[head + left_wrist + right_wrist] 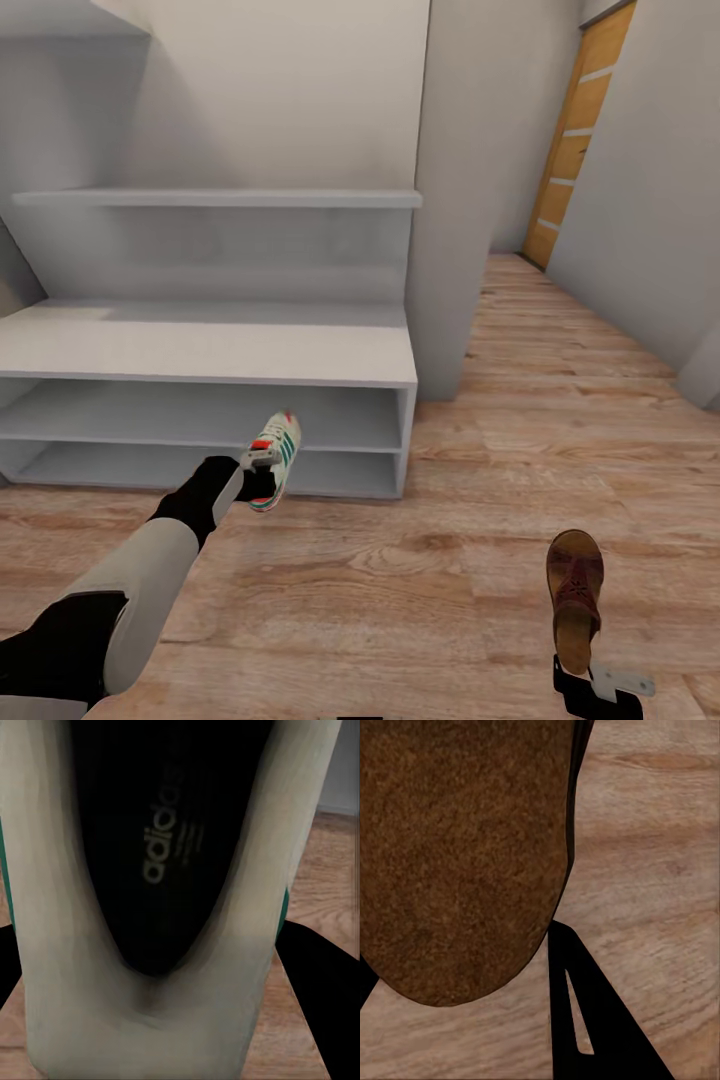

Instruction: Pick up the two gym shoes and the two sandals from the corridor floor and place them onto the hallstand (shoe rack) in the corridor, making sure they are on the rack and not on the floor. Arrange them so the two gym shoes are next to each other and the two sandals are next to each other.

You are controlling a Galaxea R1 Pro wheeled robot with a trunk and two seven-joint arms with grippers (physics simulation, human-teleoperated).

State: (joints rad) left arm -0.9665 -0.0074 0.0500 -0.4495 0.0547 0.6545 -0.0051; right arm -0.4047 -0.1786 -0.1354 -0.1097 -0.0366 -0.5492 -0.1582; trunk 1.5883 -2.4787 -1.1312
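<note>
A gym shoe (276, 460) is hanging in the air in front of the rack (210, 350), level with the lower tiers near the right end, toe pointing up and away. The left gripper (256, 478) is gripping it at the heel end; its fingers are mostly hiding behind the shoe, so their exact spread is hard to make out, but they are closing on it. In the left wrist view the shoe (150, 907) is looming close, its dark insole with pale lettering showing between cream walls, and dark finger shapes (319, 982) are flanking it at both sides.

A sandal (574, 595) is pointing away from the robot over the floor (400, 590) at the lower right, well apart from the rack. The right gripper (597, 688) is holding its heel end, and part of the gripper is running off the head view's bottom edge. In the right wrist view the brown footbed (457, 855) is lying close to the lens, with one dark finger (585, 1020) showing beside it; the other is barely visible at the edge.

The bench top and both open tiers are showing bare grey surfaces.
</note>
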